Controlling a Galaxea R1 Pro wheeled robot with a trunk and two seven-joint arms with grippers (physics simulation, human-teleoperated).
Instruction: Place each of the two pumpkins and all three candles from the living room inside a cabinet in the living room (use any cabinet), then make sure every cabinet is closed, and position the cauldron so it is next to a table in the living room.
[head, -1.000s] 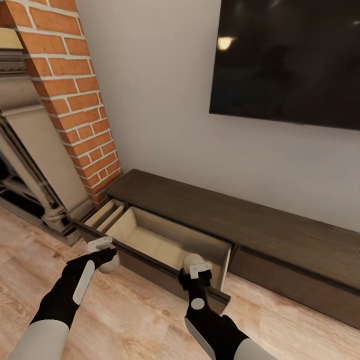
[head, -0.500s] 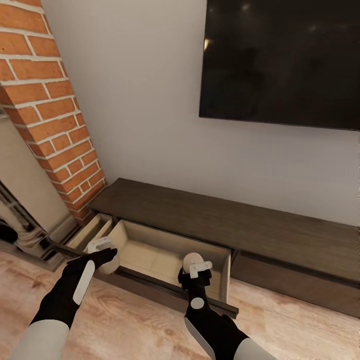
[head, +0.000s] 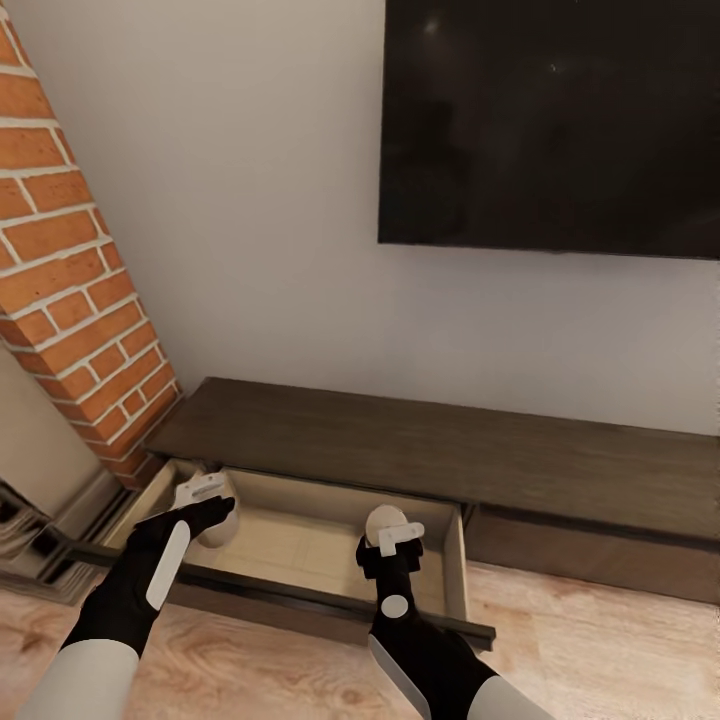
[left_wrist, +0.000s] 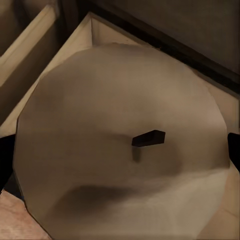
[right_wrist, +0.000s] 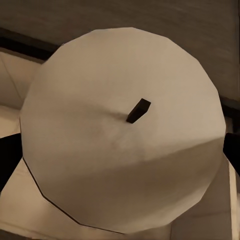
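Over the open drawer (head: 300, 535): two candles held.
Left gripper (head: 205, 497) grips a candle (head: 218, 520) at 9 o'clock; right gripper (head: 398, 541) grips another candle (head: 385, 522) at 3.

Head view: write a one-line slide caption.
Both grippers, left and right, hold candles over the cabinet's open drawer.

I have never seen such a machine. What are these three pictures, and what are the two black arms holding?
This is a simulated robot with two arms. The large picture is from its head camera, looking down at a low dark cabinet under a black screen; one drawer is pulled open. The other two pictures come from cameras near each end effector. The left end effector holds a candle, a pale round top with a small dark wick. The right end effector holds another candle. Both hang above the open drawer.
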